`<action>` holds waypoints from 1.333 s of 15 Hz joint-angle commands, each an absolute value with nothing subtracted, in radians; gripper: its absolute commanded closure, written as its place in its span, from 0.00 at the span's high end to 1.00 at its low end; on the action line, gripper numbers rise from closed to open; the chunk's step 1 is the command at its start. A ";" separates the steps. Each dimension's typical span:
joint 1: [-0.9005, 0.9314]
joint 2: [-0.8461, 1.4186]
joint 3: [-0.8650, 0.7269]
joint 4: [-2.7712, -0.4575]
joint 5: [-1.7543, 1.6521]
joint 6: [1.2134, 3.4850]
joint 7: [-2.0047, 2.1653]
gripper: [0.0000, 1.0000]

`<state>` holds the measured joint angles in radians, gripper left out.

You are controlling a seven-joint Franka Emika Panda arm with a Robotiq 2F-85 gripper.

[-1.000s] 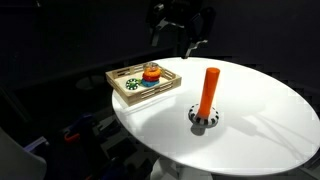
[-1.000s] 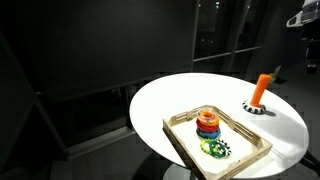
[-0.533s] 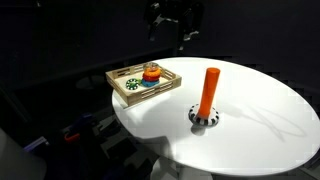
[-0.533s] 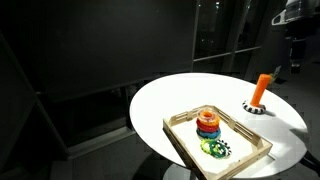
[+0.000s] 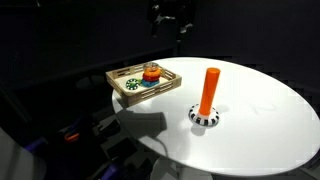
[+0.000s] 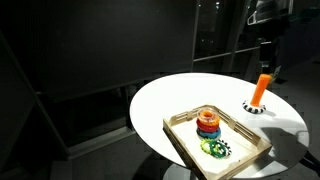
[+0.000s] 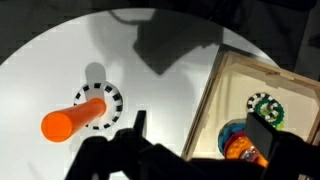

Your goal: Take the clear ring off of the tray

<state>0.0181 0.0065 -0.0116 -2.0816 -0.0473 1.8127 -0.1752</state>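
Note:
The light wooden tray (image 5: 118,78) (image 6: 182,140) sits at the edge of the round white table. In it stand a stack of coloured rings with an orange one near the top (image 6: 208,123) (image 7: 243,146) and a green ring (image 6: 215,149) (image 7: 265,107). I cannot clearly make out the clear ring; only a greyish patch shows on top of the stack. My gripper (image 7: 200,135) is open and empty. It hangs high above the table (image 5: 172,22) (image 6: 265,40), between the orange peg and the tray's rim (image 7: 208,100).
An orange peg (image 5: 208,90) (image 6: 262,87) (image 7: 72,118) stands on a round black-and-white base (image 5: 204,117) (image 7: 103,98) on the white table (image 5: 260,120). Dark surroundings and black panels lie behind the table.
My gripper has moved sideways high above the table, from beyond the peg towards the tray side. It stayed open. Tray, rings and peg have not moved.

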 commanded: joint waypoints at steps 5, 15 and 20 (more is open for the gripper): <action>0.085 0.100 0.056 -1.992 -0.195 1.874 0.090 1.00; 0.119 0.107 0.070 -2.015 -0.265 1.927 0.233 1.00; 0.123 0.108 0.077 -2.026 -0.254 1.968 0.225 1.00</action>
<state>0.1237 0.1074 0.0670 -2.0191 -0.2652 1.9326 0.2317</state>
